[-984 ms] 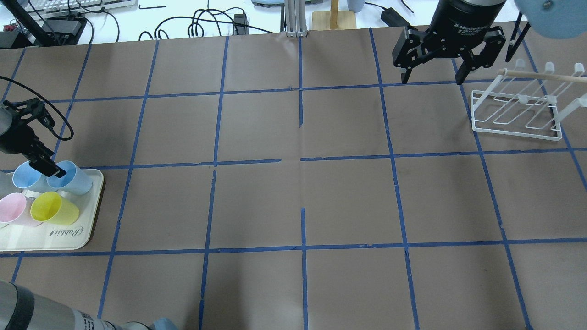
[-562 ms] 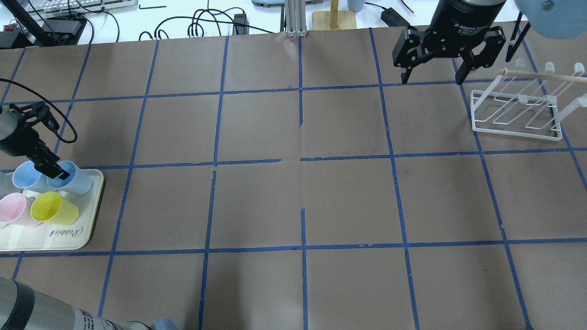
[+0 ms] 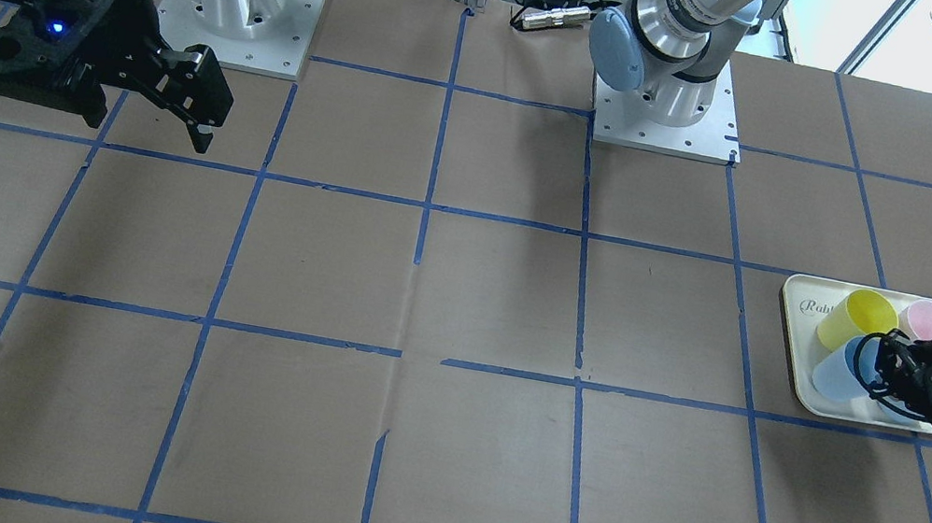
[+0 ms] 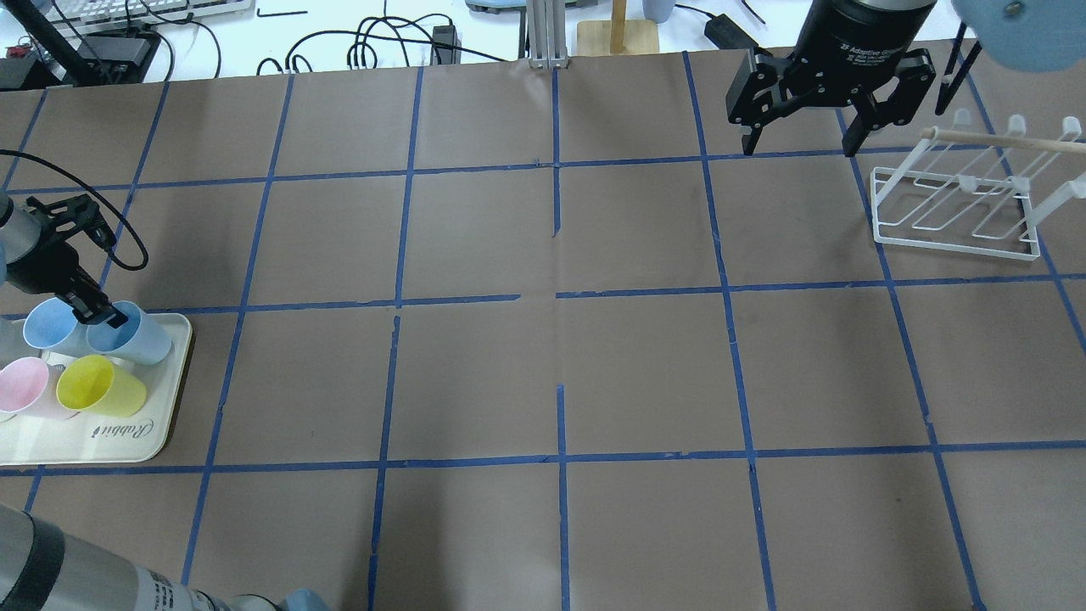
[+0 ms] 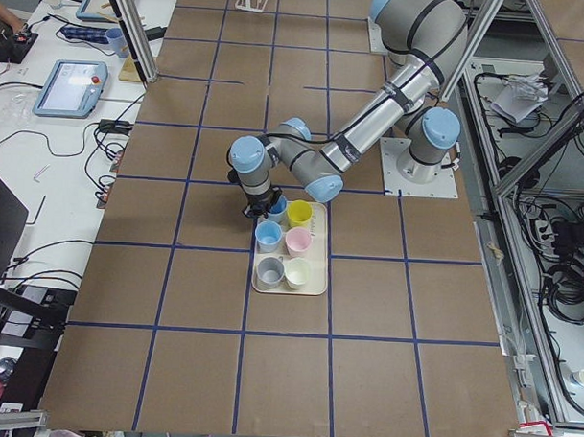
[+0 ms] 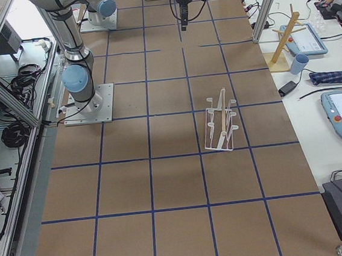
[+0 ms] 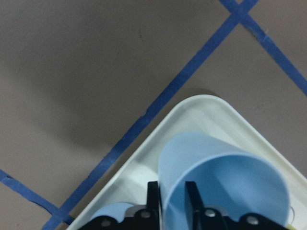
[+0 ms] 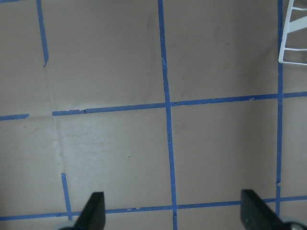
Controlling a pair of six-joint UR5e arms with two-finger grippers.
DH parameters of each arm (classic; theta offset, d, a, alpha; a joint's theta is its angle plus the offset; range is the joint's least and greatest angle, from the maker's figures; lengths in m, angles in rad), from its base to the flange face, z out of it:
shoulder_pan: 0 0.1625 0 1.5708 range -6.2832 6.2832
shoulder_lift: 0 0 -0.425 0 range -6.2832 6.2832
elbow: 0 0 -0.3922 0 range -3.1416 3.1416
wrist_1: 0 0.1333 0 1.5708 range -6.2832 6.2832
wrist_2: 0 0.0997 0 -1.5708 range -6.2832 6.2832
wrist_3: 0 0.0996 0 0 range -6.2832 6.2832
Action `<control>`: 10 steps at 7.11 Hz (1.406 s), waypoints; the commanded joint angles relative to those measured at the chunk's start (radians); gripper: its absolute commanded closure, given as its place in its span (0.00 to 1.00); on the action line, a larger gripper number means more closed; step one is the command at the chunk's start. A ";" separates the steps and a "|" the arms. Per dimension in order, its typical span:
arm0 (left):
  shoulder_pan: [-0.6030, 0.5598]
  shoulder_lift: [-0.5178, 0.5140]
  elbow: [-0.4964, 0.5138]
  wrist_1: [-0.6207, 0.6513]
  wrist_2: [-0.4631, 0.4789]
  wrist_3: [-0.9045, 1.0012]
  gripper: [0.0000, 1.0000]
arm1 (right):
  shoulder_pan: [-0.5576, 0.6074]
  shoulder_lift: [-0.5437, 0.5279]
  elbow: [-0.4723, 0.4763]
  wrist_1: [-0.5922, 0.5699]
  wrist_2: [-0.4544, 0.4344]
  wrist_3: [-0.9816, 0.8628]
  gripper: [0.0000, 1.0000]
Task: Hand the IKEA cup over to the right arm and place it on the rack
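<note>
The IKEA cup (image 4: pixel 140 338) is pale blue and stands upright at the far right corner of the cream tray (image 4: pixel 102 441). My left gripper (image 4: pixel 106 321) is closing on its rim. In the left wrist view the two fingers (image 7: pixel 192 196) straddle the cup's wall (image 7: pixel 225 187), one inside and one outside. A second pale-blue cup (image 4: pixel 47 327) stands beside it. My right gripper (image 4: pixel 797 148) is open and empty above the table, just left of the white wire rack (image 4: pixel 954 208). The rack's corner shows in the right wrist view (image 8: pixel 295 33).
A yellow cup (image 4: pixel 97 386) and a pink cup (image 4: pixel 24 386) stand on the same tray; the exterior left view also shows a grey cup (image 5: pixel 269 270) and a cream one. A cable loop (image 4: pixel 127 250) hangs from the left wrist. Brown paper with blue tape lines covers the table.
The left wrist has shifted slightly with its fingers closing on the blue cup's rim, and the cup has moved a little with it. The right arm has not moved.
</note>
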 commanded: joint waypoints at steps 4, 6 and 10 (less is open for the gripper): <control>-0.080 0.107 0.145 -0.363 -0.227 -0.315 1.00 | -0.002 0.002 0.000 -0.003 0.000 -0.004 0.00; -0.187 0.159 0.182 -0.468 -0.370 -0.606 1.00 | -0.003 0.002 0.000 -0.006 0.000 -0.006 0.00; -0.341 0.249 0.153 -0.629 -0.893 -1.145 1.00 | -0.067 0.002 -0.017 0.014 0.017 -0.039 0.00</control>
